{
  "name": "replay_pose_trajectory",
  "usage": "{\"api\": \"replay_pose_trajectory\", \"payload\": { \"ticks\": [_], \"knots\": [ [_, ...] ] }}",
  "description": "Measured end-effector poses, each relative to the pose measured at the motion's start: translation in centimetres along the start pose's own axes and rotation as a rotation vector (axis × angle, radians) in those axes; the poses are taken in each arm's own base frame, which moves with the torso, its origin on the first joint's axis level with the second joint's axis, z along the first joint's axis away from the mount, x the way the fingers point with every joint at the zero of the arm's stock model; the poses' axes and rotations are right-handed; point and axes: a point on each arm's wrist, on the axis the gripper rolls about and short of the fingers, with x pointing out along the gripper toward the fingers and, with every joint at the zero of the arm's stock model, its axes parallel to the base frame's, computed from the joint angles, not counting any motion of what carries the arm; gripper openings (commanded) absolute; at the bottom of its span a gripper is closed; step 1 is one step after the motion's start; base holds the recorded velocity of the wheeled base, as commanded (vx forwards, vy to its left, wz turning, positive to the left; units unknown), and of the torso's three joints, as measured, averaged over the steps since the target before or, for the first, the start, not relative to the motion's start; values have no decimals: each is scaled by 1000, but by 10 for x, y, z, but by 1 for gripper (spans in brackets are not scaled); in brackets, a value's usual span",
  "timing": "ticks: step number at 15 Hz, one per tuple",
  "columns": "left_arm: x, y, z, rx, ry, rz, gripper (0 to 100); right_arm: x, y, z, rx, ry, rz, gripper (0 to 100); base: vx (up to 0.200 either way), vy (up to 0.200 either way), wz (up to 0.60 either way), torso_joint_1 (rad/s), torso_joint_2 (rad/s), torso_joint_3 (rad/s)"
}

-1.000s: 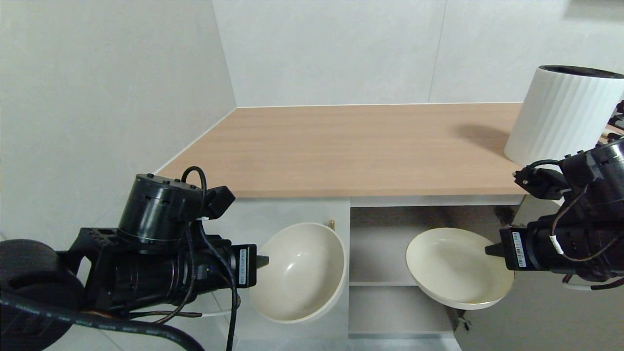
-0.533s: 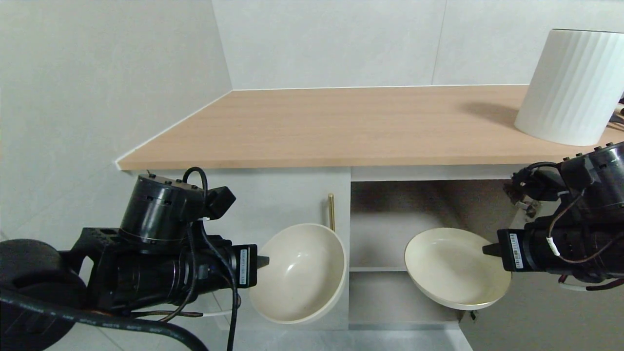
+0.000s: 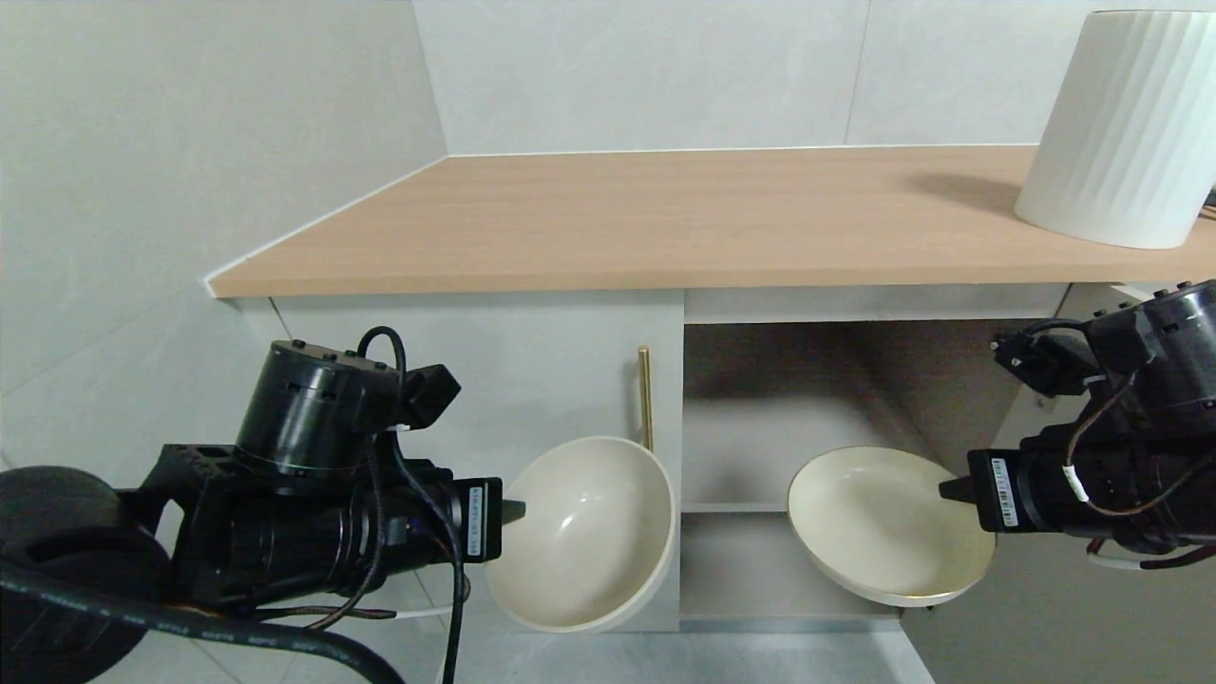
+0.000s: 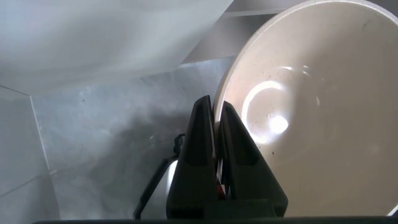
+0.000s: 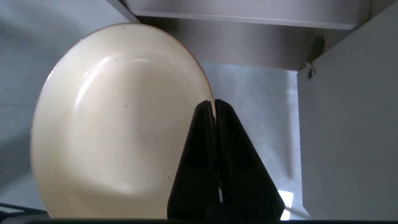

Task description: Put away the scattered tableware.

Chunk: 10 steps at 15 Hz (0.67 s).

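Observation:
My left gripper [image 3: 513, 512] is shut on the rim of a deep cream bowl [image 3: 581, 534], held tilted in front of the closed left cabinet door. In the left wrist view the two fingers [image 4: 214, 134] pinch the bowl [image 4: 311, 106] at its edge. My right gripper [image 3: 950, 488] is shut on the rim of a shallow cream plate [image 3: 879, 524], held in front of the open right cabinet compartment. The right wrist view shows the plate [image 5: 118, 118] clamped between the fingers [image 5: 214, 134].
The cabinet under the wooden countertop [image 3: 665, 218] has a closed left door with a brass handle [image 3: 645, 397] and an open right side with a shelf [image 3: 736, 508]. A white ribbed container [image 3: 1116, 123] stands on the counter at the right. The open door panel [image 5: 354, 124] is beside the plate.
The head camera has dropped lower, so the counter appears higher and more of the cabinet shows. Both grippers keep hold of the bowl and the plate in about the same place.

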Motion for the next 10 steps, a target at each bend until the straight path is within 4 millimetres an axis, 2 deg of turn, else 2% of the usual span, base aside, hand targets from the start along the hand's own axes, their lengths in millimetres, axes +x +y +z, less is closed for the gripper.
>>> {"api": "replay_pose_trajectory", "payload": {
  "ticks": [4,7,10],
  "knots": [
    [1,0,0,0,3,1,0,15,3,4,2,-14,5,0,0,0,0,0,0,0],
    [2,0,0,0,3,2,0,46,5,6,10,-14,-3,0,0,0,0,0,0,0],
    [3,0,-1,0,8,4,0,90,2,4,34,-2,-28,0,0,0,0,0,0,0]
  ]
}}
